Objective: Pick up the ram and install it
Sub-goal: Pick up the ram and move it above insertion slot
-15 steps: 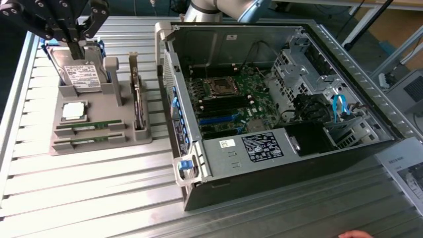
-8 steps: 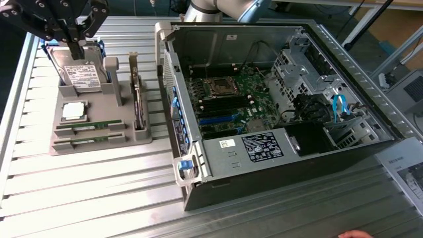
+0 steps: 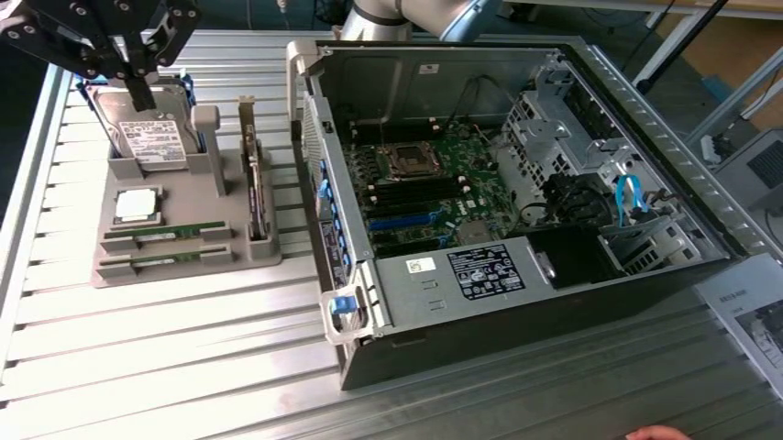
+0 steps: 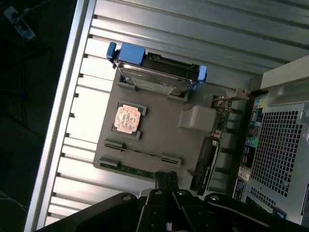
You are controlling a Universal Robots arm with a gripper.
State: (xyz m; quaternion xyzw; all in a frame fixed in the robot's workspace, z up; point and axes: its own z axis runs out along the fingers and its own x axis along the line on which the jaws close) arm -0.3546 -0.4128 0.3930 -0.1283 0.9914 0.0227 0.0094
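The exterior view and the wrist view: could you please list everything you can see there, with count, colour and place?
table: one, silver, slatted, under everything
holder: one, grey, on the table at the exterior view's left
ram: two, green, lying side by side in the holder's front slots
processor: one, silver, flat in the holder behind the ram
hard drive: one, silver with blue carrier, upright at the holder's back
expansion card: one, dark, on edge along the holder's case side
computer case: one, black, open, at the exterior view's right
motherboard: one, green, inside the case
hand: one, at the exterior view's bottom edge
arm: one, grey, behind the case
gripper: one, black, shut, above the hard drive
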